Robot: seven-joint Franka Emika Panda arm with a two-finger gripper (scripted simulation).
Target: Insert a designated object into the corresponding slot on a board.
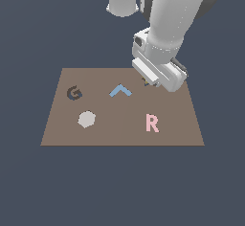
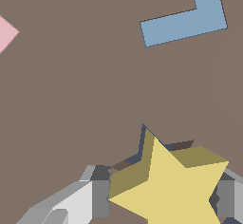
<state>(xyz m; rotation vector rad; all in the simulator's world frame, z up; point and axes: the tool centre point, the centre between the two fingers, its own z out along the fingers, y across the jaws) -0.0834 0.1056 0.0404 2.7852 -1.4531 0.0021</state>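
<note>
Insertion is the step judged to be in hand. In the exterior view, the brown board [image 1: 122,133] is seen on a dark floor, bearing a dark G-shaped recess [image 1: 73,93], a blue chevron [image 1: 120,90], a grey octagon [image 1: 86,119] and a pink R [image 1: 151,123]. The white gripper [image 1: 147,82] is lowered to the board's far part, toward the exterior view's right, and what it carries is mostly hidden. In the wrist view, the yellow star [image 2: 173,185] is seen clamped between the grey fingers [image 2: 99,192], tilted, directly over the navy star-shaped slot [image 2: 141,144], whose edge shows beside it. The points are not yet seated; alignment by a slight turn, then lowering and release, is judged to be called for.
</note>
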